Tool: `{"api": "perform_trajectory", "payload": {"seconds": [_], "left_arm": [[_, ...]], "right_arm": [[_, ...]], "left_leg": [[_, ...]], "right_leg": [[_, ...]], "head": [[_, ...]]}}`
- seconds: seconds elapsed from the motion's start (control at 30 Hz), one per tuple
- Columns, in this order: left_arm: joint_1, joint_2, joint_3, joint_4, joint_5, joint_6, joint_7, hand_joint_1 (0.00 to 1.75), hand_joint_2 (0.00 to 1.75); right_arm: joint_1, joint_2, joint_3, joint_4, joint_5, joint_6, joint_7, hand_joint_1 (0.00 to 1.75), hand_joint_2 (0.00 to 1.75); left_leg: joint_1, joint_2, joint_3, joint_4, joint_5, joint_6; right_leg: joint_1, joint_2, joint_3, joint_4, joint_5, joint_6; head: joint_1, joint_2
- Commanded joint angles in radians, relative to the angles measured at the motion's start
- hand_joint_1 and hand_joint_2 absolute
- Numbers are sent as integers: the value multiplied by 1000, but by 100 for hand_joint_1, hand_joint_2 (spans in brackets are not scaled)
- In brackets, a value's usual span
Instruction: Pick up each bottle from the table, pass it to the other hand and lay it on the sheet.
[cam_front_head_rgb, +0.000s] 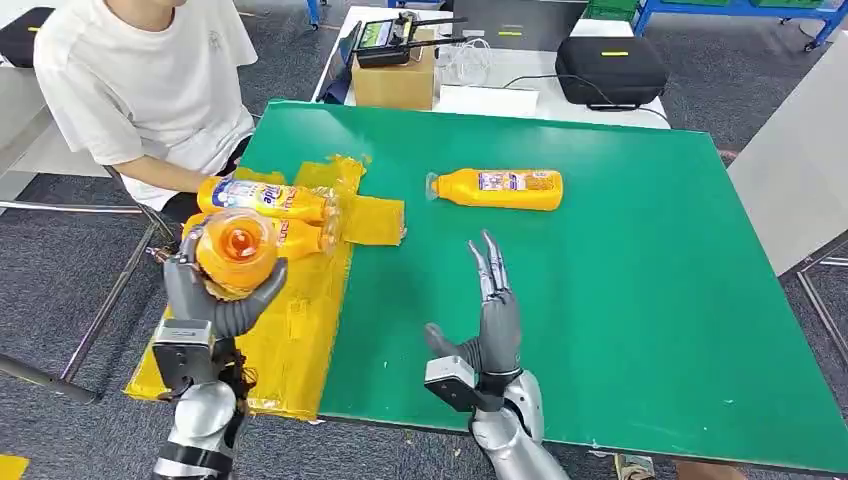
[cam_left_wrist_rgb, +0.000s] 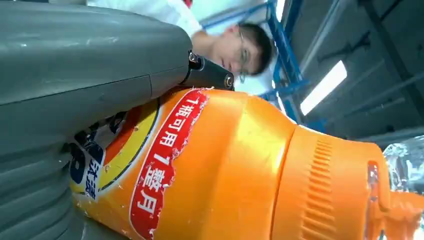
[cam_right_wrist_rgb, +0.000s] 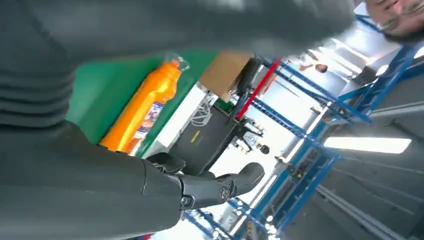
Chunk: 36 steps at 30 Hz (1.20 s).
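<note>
Currently the green table (cam_front_head_rgb: 640, 300) carries a yellow sheet (cam_front_head_rgb: 300, 330) along its left edge, two orange bottles (cam_front_head_rgb: 270, 198) already lying on it near a seated person (cam_front_head_rgb: 140, 90). Left hand (cam_front_head_rgb: 215, 300) is clamped round a third orange bottle (cam_front_head_rgb: 237, 250), held above the sheet, cap end facing the camera. Right hand (cam_front_head_rgb: 490, 330) stands empty, fingers apart and upright over the table. A fourth bottle (cam_front_head_rgb: 497, 188) lies well apart on the green. Risk, as judged: lowering could knock the sheet's bottles, or the round body rolls off after release.
</note>
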Motion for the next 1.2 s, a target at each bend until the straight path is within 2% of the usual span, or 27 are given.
{"api": "perform_trajectory", "payload": {"seconds": [0.03, 0.1, 0.17, 0.2, 0.23, 0.27, 0.3, 0.4, 0.43, 0.47, 0.5, 0.63, 0.67, 0.73, 0.77, 0.8, 0.83, 0.9, 0.93, 1.2], "left_arm": [[-46, 90, 106, 81, -325, 150, 53, 175, 175], [-51, 128, 115, 131, -528, 180, 104, 169, 175], [-51, 189, 85, 216, -648, 112, 156, 117, 175], [-53, 218, 69, 276, -591, -15, 157, 93, 175], [-57, 229, 66, 323, -576, -65, 156, 73, 175], [-64, 247, 47, 375, -595, -107, 156, 86, 175], [-78, 245, 38, 438, -602, -136, 158, 122, 175], [-87, 236, 28, 473, -606, -140, 155, 122, 175], [-95, 235, 12, 485, -608, -165, 154, 150, 175], [-111, 238, -9, 514, -620, -189, 152, 159, 175], [-140, 251, -46, 573, -659, -206, 153, 175, 175], [-253, 214, -71, 795, -604, -306, 110, 175, 175], [-274, 209, -85, 832, -594, -332, 100, 175, 175], [-314, 230, -155, 885, -628, -365, 97, 175, 175], [-338, 237, -183, 908, -659, -355, 125, 110, 175], [-377, 240, -214, 948, -684, -375, 161, 63, 175], [-397, 242, -229, 968, -690, -392, 169, 0, 175], [-474, 236, -256, 1059, -682, -478, 211, 0, 175], [-496, 238, -263, 1078, -673, -506, 191, 0, 175], [-498, 239, -265, 1084, -668, -505, 185, 0, 175]], "right_arm": [[0, 1, -68, 12, -44, 5, -2, 0, 0], [6, 1, -65, 4, -60, 29, -2, 0, 0], [10, 1, -66, -7, -85, 55, -2, 0, 0], [12, -2, -66, -9, -98, 58, -2, 0, 0], [14, -4, -70, -12, -104, 65, -2, 0, 0], [17, -8, -69, -19, -108, 71, -2, 0, 0], [20, -9, -76, -22, -117, 81, -2, 0, 0], [22, -10, -78, -26, -120, 89, -2, 0, 0], [22, -7, -80, -25, -124, 102, -2, 0, 0], [20, -5, -79, -24, -127, 108, -2, 0, 0], [14, -4, -69, -22, -135, 116, -2, 0, 0], [1, -7, -34, -12, -150, 119, -2, 0, 0], [2, -10, -32, -15, -155, 113, -2, 0, 0], [-3, -13, -32, -13, -171, 123, -2, 0, 0], [-5, -12, -36, -7, -177, 130, -2, 0, 0], [-7, -10, -39, 2, -172, 139, -2, 0, 0], [-8, -11, -39, 5, -167, 145, -2, 0, 0], [-14, -10, -31, 21, -162, 150, -2, 0, 0], [-20, -12, -24, 27, -163, 150, -2, 0, 0], [-22, -13, -22, 29, -166, 149, -2, 0, 0]], "left_leg": [[0, -1, 0, -2, 1, 3], [0, 0, 1, -2, 1, 2], [0, 0, 1, -2, 1, 1], [0, -1, 2, -3, 2, 2], [0, -1, 3, -3, 2, 2], [-1, -1, 3, -2, 1, 1], [0, -1, 2, -4, 2, 2], [0, -2, 1, -3, 3, 2], [0, -1, 1, -2, 2, 2], [0, -1, 0, -1, 2, 1], [0, -2, 0, -1, 2, 2], [1, -7, -1, -3, 4, 3], [0, -5, -1, -1, 3, 1], [0, -7, -2, -2, 4, 3], [-1, -5, -2, -1, 3, 2], [0, -7, -1, -1, 4, 2], [-1, -8, 0, -1, 3, 1], [0, -10, -1, 0, 5, 1], [0, -10, -3, 0, 7, 2], [0, -10, 3, 0, 9, 0]], "right_leg": [[1, -1, 1, -1, 1, -5], [1, 0, 1, -1, 1, -4], [1, 0, 0, -1, 1, -4], [1, 0, 1, -2, 1, -6], [0, 0, 1, -2, 1, -5], [0, 0, 1, -1, 0, -3], [1, -1, 1, -2, 1, -5], [1, -2, 0, -2, 1, -5], [0, -1, -1, -1, 1, -4], [1, -1, -1, 0, 0, -3], [1, -2, -1, -1, 1, -5], [2, -6, 1, -3, 2, -8], [1, -5, 0, -1, 0, -4], [1, -6, 0, -2, 1, -6], [0, -6, 0, 0, 1, -4], [1, -6, 0, -1, 2, -6], [0, -6, 1, 0, 1, -4], [0, -11, 2, 0, 2, -4], [1, -11, 1, 0, 3, -6], [0, -9, 6, 2, 2, -4]], "head": [[0, 0], [0, 0], [0, 0], [0, 0], [0, 0], [0, 0], [0, 0], [0, 0], [0, 0], [0, 0], [0, 0], [0, 0], [0, 0], [1, 0], [0, 0], [0, 0], [0, 0], [0, 0], [0, 0], [0, 0]]}}
